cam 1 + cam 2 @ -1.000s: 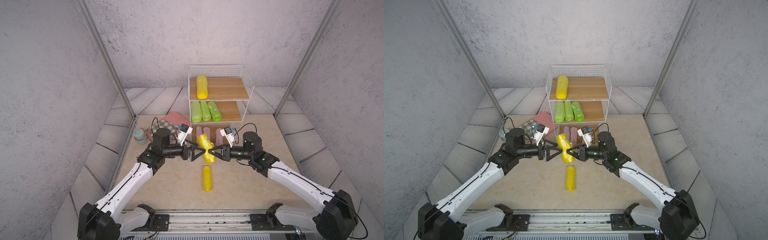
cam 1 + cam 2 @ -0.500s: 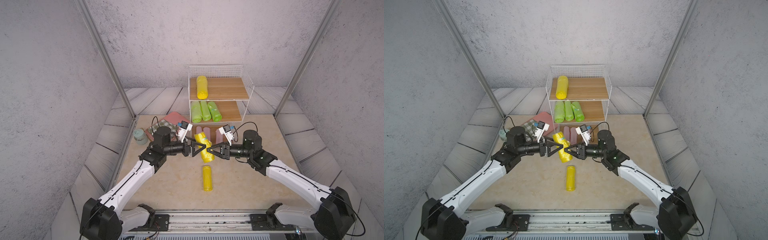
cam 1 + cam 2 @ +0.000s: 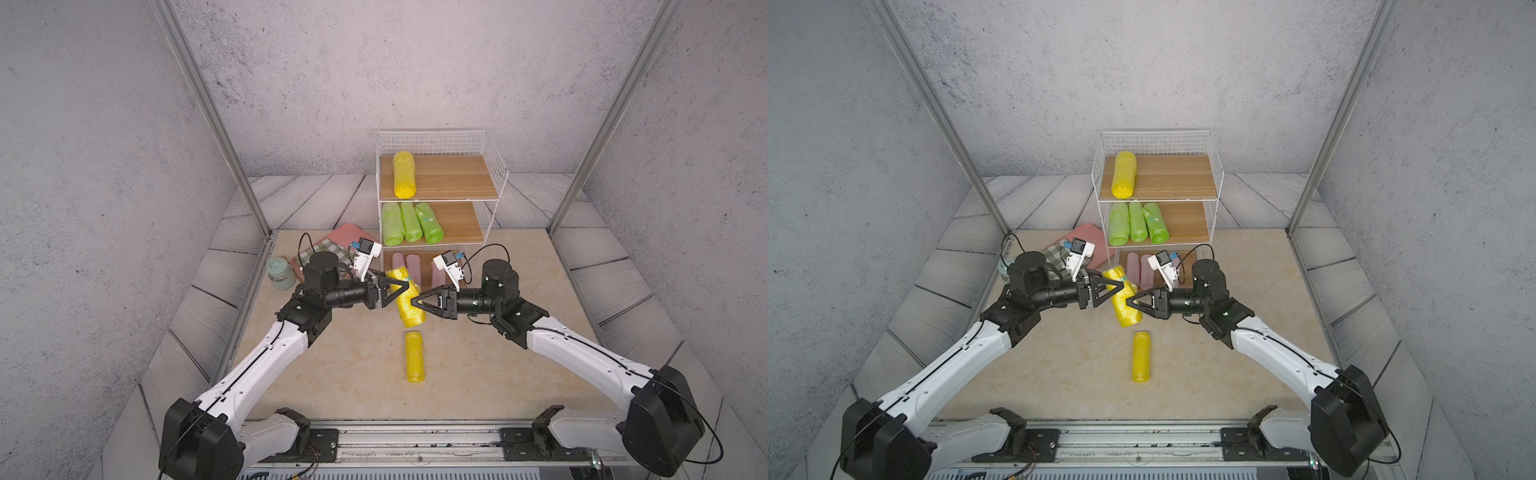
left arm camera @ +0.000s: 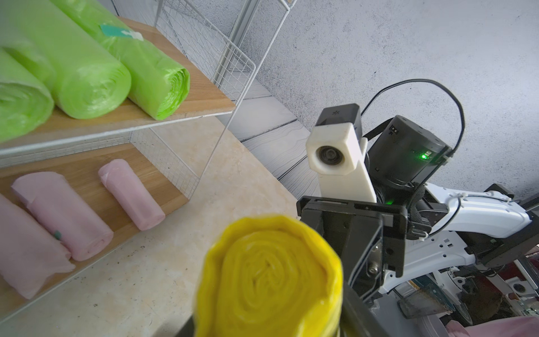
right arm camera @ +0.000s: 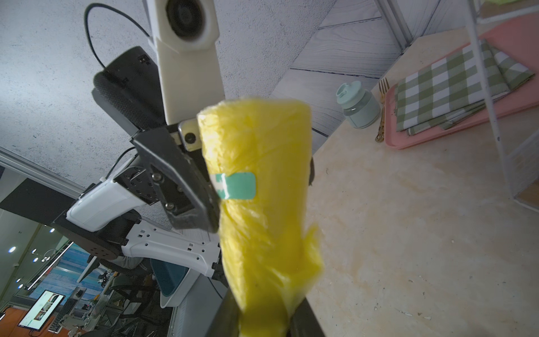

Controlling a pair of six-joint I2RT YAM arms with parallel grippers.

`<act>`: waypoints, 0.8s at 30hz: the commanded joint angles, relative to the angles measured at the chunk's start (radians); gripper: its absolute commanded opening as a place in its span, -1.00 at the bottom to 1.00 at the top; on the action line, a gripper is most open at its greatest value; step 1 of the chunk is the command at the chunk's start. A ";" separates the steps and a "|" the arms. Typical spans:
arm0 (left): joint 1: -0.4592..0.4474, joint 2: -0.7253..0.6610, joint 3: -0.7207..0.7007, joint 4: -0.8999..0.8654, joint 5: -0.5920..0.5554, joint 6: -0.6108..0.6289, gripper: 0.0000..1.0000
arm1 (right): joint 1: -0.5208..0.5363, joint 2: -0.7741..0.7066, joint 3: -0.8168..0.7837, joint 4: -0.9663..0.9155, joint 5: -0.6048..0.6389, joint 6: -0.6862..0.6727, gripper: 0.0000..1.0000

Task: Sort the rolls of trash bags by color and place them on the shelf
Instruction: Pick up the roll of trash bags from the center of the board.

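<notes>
A bright yellow roll (image 3: 406, 305) (image 3: 1124, 305) hangs tilted in the air in front of the shelf (image 3: 449, 183) (image 3: 1175, 183), held from both sides. My left gripper (image 3: 400, 286) (image 4: 268, 324) is shut on the roll's upper end (image 4: 271, 274); one of its fingers (image 5: 192, 201) presses beside a teal sticker. My right gripper (image 3: 416, 302) (image 5: 264, 321) is shut on the roll's lower part (image 5: 262, 233). Another yellow roll (image 3: 414, 357) lies on the table. The top board carries one yellow roll (image 3: 404, 174), the middle three green rolls (image 3: 409, 222), the bottom the pink rolls (image 4: 58, 213).
A pink tray (image 3: 347, 230) with a green-white checkered cloth (image 5: 455, 87) lies left of the shelf, with a fork (image 5: 380, 116) and a teal jar (image 3: 280, 274) beside it. Slanted metal posts (image 3: 216, 120) stand at the table's back corners.
My left gripper's jaws have closed from wide open onto the yellow roll's upper end. The roll and the right gripper have shifted slightly to the left, the left gripper slightly toward the shelf. The right gripper has kept its hold.
</notes>
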 commanded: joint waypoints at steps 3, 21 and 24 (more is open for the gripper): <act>0.005 0.007 0.009 0.030 0.019 0.012 -0.38 | 0.001 0.016 0.022 0.068 -0.033 0.013 -1.00; 0.030 -0.021 0.072 -0.081 0.014 0.086 -1.00 | -0.008 -0.023 0.065 -0.055 0.034 -0.105 0.65; 0.038 -0.021 0.099 -0.093 0.027 0.090 -1.00 | -0.008 -0.026 0.070 -0.094 0.028 -0.133 0.71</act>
